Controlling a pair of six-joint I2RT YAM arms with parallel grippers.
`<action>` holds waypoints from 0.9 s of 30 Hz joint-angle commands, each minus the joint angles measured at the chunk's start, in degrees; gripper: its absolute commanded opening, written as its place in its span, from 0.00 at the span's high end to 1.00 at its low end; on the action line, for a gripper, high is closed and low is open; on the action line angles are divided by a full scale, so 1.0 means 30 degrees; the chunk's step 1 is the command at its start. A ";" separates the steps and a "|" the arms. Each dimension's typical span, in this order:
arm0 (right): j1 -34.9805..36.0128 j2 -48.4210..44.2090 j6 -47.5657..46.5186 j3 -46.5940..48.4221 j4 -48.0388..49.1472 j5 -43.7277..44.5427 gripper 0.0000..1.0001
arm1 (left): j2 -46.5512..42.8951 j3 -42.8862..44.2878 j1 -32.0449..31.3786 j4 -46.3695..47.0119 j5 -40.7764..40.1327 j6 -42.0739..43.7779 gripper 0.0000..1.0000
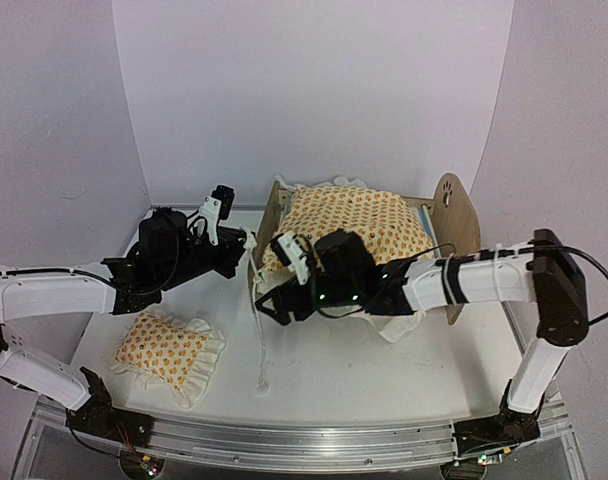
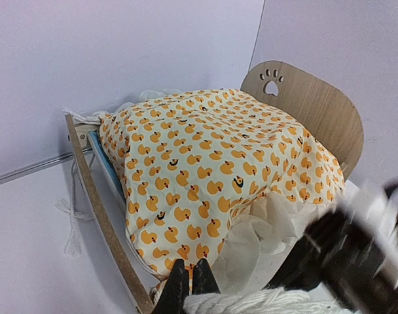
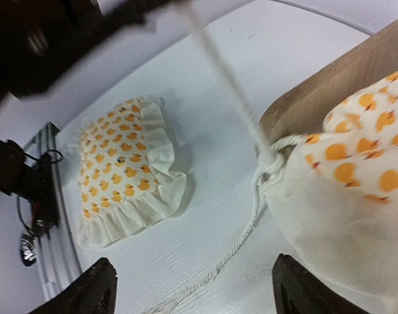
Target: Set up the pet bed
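The pet bed [image 1: 456,215] stands at the back centre, its paw-print headboard [image 2: 317,108] on the right and its low footboard [image 2: 97,209] on the left. The orange duck-print blanket [image 1: 349,225] covers it, and a strip of blue mattress [image 2: 107,163] shows at the foot. My left gripper [image 1: 246,243] is at the footboard's corner, shut [image 2: 189,281] on the blanket's white cord [image 3: 251,216], which runs taut. My right gripper [image 1: 272,300] is open and empty [image 3: 199,294], well above the table beside the blanket's hanging corner [image 3: 356,196]. The matching pillow [image 1: 167,347] lies at the front left.
The cord's loose end trails down the table [image 1: 261,350] between pillow and bed. The right arm [image 2: 356,255] crosses in front of the bed. A metal rail [image 1: 284,445] lines the near edge. White walls close in behind and at both sides.
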 commanded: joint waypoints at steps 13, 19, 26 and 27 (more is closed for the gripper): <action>0.2645 0.9210 -0.1750 0.3050 0.7447 1.2440 0.17 | -0.0832 0.0780 0.0082 0.0823 -0.0058 -0.2133 1.00; 0.2646 1.1028 -0.0774 0.4665 0.7288 1.2547 0.47 | -0.1073 0.0911 0.0082 0.0782 -0.0662 -0.2355 1.00; 0.2792 0.8271 0.0428 0.0727 0.7069 1.2234 0.97 | -0.0468 0.2456 0.0108 0.0734 -0.2936 -0.1487 1.00; 0.2793 0.7703 0.0656 -0.0009 0.6890 1.2140 1.00 | -0.0297 0.2783 0.0125 0.0725 -0.3798 -0.1297 1.00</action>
